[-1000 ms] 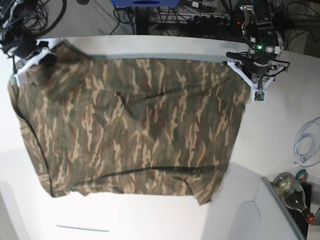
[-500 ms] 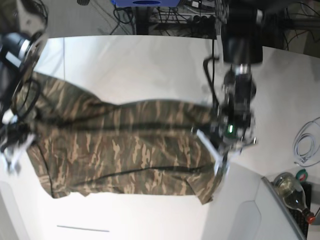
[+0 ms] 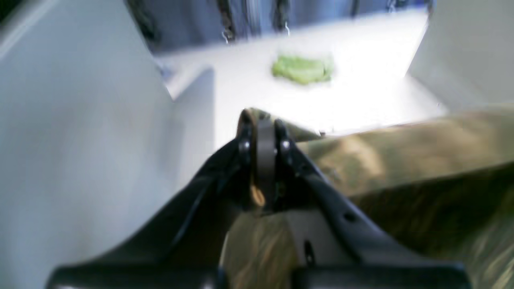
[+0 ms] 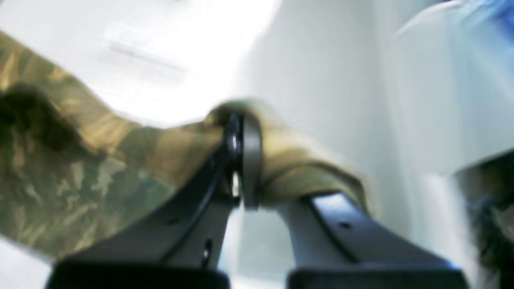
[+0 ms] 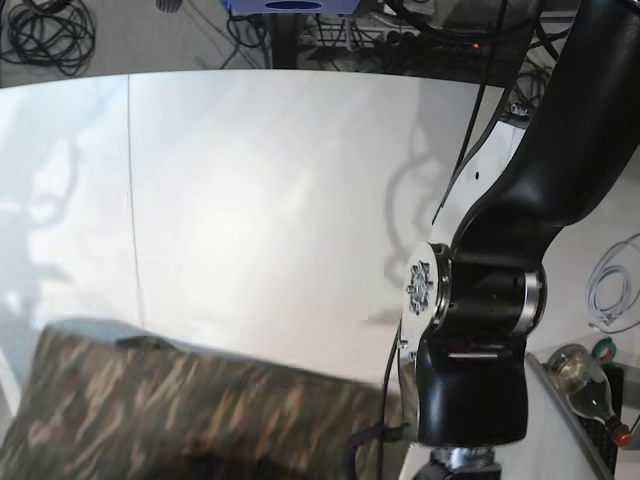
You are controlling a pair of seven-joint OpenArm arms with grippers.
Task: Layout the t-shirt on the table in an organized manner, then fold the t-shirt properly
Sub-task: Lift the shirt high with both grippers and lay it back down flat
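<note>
Cloth of the t-shirt (image 5: 200, 410) hangs stretched between our left claw (image 3: 261, 132) and right claw (image 4: 241, 132), both pinching its edge above the surface (image 5: 280, 180)

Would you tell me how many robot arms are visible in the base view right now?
1: the left arm fills the picture's right side, reaching down beside the t-shirt at the bottom edge. The right arm is outside this view, though its wrist camera shows its tool clamping the cloth.

The view is blurred. The left end effector (image 3: 261, 140) is clamped tight on an edge of the camouflage t-shirt (image 3: 401, 160), whose cloth spreads to the right. Beyond it, on the white tabletop (image 3: 361, 96), lies a small green lump (image 3: 303, 69).
</note>
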